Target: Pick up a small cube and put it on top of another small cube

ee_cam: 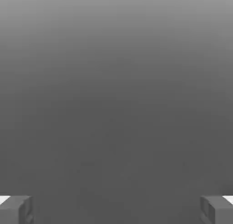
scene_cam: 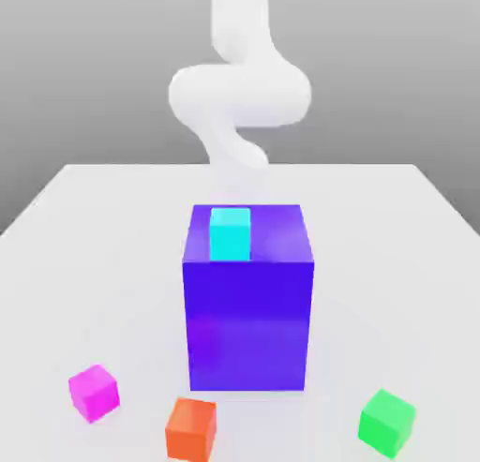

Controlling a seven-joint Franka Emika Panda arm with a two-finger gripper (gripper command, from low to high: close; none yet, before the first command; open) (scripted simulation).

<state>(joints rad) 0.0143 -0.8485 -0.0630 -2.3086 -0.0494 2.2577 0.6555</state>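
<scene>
Nearest the front edge of the white table (scene_cam: 56,263), three small cubes sit in a loose row, each apart from the others with bare surface between them. The magenta cube (scene_cam: 94,392) lies toward the exterior view's left, resting flat on the table. The orange cube (scene_cam: 191,429) sits just to its right and a little closer to the front, its lower face almost at the picture's bottom edge. The green cube (scene_cam: 386,421) rests well apart on the exterior view's right, with open table all around it.

Behind that row stands the big blue-purple block (scene_cam: 248,329), upright near the table's middle, between the magenta and green cubes but set farther back. Wide clear strips run along both its sides out to the table's left and right edges. A cyan cube (scene_cam: 230,232) sits on the block's top, toward its left half.

Farther back, the white arm (scene_cam: 239,90) rises and curls above the table's rear edge. In the hand view the gripper (ee_cam: 116,209) has its two grey fingertips (ee_cam: 16,209) spread wide apart, with nothing between them but plain grey background.
</scene>
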